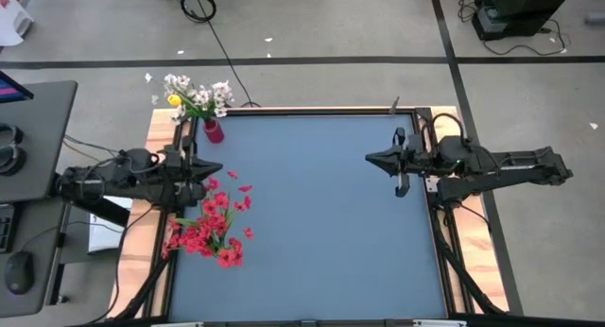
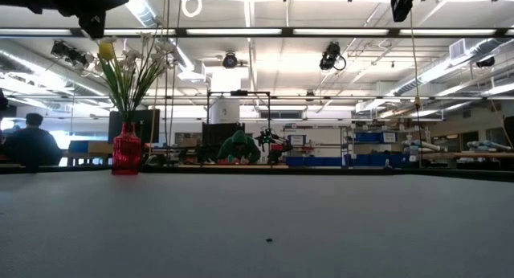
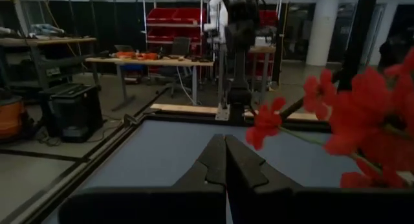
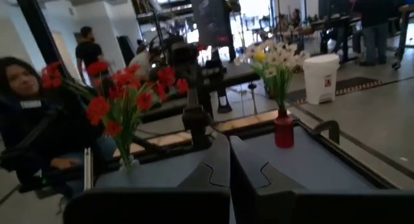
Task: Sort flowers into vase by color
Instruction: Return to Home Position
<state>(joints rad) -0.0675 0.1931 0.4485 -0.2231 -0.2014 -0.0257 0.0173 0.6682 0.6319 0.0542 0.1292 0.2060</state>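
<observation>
find red flowers [image 1: 210, 228] bunched in a clear vase [image 4: 127, 160] just beside the left gripper [image 1: 220, 169], white and yellow flowers [image 1: 197, 95] in a red vase [image 1: 214, 130] at the far left corner. probably light and floppy: pinch low on the thin stem. note right gripper [image 1: 369, 158] opposite, both pairs of fingers pressed together.

Colour rundown, going off the red vase [image 1: 214, 130]: it's a see-through ruby red with what looks like ribbing. The bunch in it is white blossoms [image 1: 200, 89] plus one yellow blossom [image 1: 174, 100] on green stems [image 2: 132, 93].

Just along the table edge from the red vase, the red flowers [image 1: 210, 223] are solid bright red, standing in a clear vase [image 4: 128, 160].

The mat [image 1: 321, 214] under the red vase is plain slate blue with no pattern, framed by a pale wood border [image 1: 159, 138].

The left arm [image 1: 113, 176] and right arm [image 1: 501, 166] are black. Same goes for the left gripper [image 3: 225, 138] and right gripper [image 4: 229, 138].
</observation>
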